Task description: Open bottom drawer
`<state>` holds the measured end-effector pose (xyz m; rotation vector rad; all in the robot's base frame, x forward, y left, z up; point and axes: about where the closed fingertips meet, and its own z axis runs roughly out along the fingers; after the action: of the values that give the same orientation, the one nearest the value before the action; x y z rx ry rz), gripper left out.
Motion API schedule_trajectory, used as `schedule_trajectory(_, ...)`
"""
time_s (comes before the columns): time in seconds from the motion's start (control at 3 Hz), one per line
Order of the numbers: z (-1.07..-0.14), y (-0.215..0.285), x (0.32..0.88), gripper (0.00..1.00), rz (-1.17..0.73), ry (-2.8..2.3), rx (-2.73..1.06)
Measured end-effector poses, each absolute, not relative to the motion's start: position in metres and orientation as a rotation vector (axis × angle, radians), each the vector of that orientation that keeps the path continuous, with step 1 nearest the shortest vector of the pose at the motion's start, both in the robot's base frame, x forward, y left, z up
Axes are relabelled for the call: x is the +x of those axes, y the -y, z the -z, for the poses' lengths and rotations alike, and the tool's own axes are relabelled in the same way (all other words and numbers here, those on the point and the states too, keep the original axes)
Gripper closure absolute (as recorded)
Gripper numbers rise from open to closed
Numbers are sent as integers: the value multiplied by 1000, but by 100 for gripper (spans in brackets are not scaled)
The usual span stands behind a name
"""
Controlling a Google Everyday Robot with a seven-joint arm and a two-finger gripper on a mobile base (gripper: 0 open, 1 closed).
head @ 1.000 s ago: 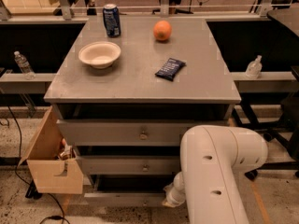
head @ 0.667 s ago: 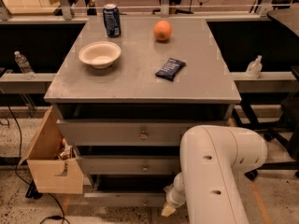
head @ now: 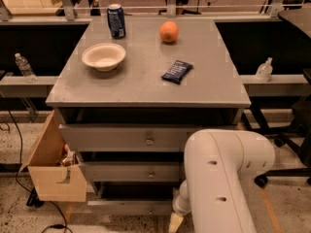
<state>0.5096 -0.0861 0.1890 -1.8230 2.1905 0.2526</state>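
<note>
Your gripper point(head: 176, 221) sits low by the bottom drawer point(head: 127, 207), lowest front under the counter point(head: 146, 89); its jaws are open; drawer looks barely out; most of the pull remains.

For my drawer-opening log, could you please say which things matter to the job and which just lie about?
Job: bottom drawer; claw, low by its right end.
Lying about: soda can, orange, bowl, dark packet on cabinet top; cardboard box beside it.
</note>
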Motion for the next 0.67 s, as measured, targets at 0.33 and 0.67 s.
schedule_trajectory(0.33,-187,84,512,0,-228,-2201,-1837)
schedule_trajectory(0.67,-184,82,511,18,-226,-2209,-1846)
